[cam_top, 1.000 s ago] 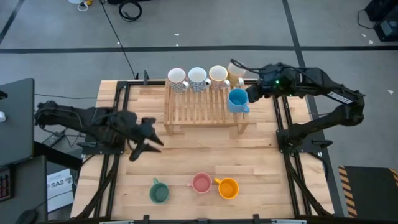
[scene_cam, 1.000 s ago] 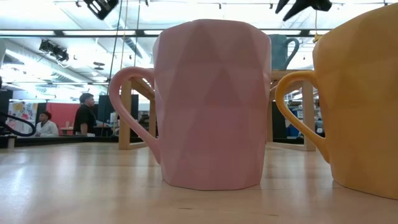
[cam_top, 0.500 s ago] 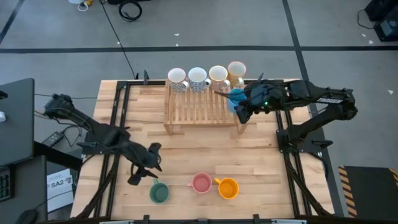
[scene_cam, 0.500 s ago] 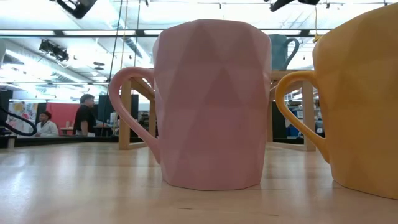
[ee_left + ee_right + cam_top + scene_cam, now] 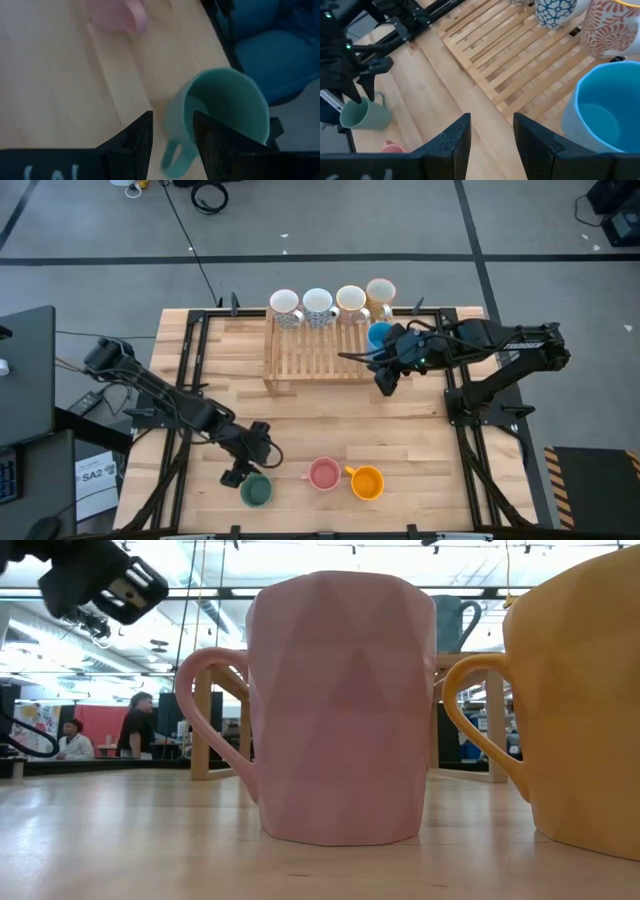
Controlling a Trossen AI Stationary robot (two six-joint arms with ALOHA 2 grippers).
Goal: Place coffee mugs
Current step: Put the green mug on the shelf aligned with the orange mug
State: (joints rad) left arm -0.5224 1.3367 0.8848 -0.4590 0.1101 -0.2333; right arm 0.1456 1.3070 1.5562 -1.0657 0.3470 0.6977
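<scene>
The dark green mug (image 5: 220,112) stands upright on the table near its near edge, also seen as the green mug (image 5: 256,490). My left gripper (image 5: 172,137) is open just above it, with the fingers to either side of the mug's handle (image 5: 172,159). In the high view my left gripper (image 5: 240,473) is at the mug's far side. The pink mug (image 5: 323,474) and orange mug (image 5: 367,482) stand to its right. The blue mug (image 5: 605,115) stands upright on the wooden rack (image 5: 325,355) at its right end. My right gripper (image 5: 384,383) is open, just nearer than the blue mug (image 5: 379,335).
Several white and cream mugs (image 5: 318,305) line the rack's far edge; two patterned ones (image 5: 555,10) show in the right wrist view. In the low view the pink mug (image 5: 340,705) and orange mug (image 5: 580,700) fill the foreground. People stand in the room beyond.
My left gripper has swung from the table's left side toward the near edge and down to the green mug. My right gripper has drawn back from the blue mug toward the near edge. The blue mug stays on the rack.
</scene>
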